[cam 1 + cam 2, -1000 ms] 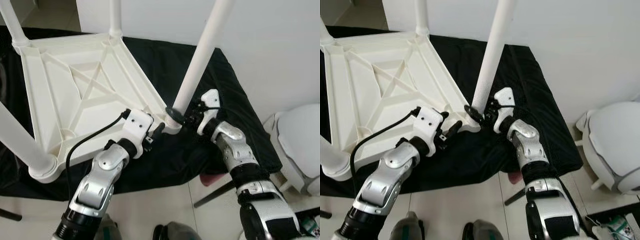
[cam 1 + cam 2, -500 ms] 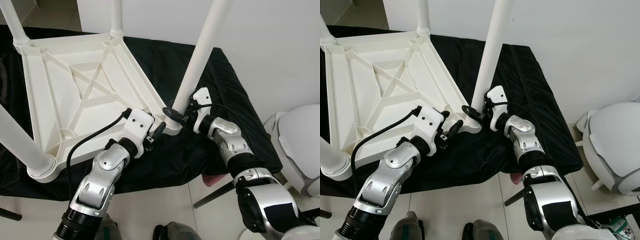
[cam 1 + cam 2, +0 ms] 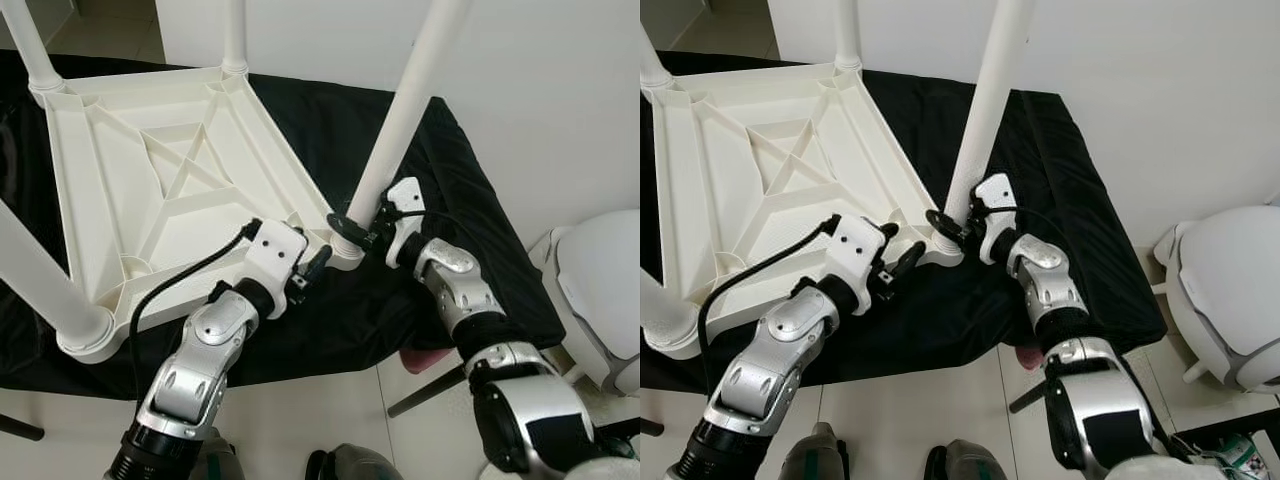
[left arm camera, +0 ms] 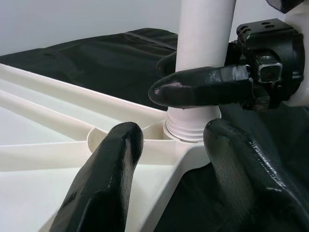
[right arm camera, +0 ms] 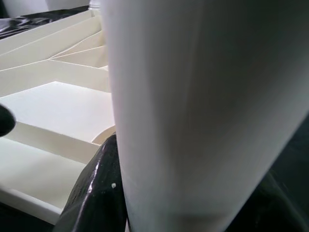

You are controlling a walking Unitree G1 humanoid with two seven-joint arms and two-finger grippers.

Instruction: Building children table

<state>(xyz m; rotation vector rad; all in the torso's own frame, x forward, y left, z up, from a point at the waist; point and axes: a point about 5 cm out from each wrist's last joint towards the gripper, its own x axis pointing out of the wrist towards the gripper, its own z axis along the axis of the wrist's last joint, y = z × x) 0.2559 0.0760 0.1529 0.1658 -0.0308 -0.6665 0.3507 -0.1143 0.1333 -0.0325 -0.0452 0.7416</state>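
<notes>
The white plastic table top lies upside down on a counter draped in black cloth, ribbed underside up so the corner sockets face upward for the legs. Four legs stand in the corners; the one being worked is the near-right leg, seated in its corner socket at the table's edge nearest the robot. The right end effector is clamped around the base of that leg just above the socket collar; in the right wrist view the leg runs between its black fingers, so it is closed on the leg, likely to press or twist it home. The left end effector sits at the same corner from the other side with its fingers spread, one over the table frame and one beyond the corner, gripping nothing; judged as a brace to keep the top from sliding or turning while the leg is driven in. The leg tilts slightly rather than standing plumb, so it may not be fully seated yet. A white rounded object stands on the floor to the right, well apart.
</notes>
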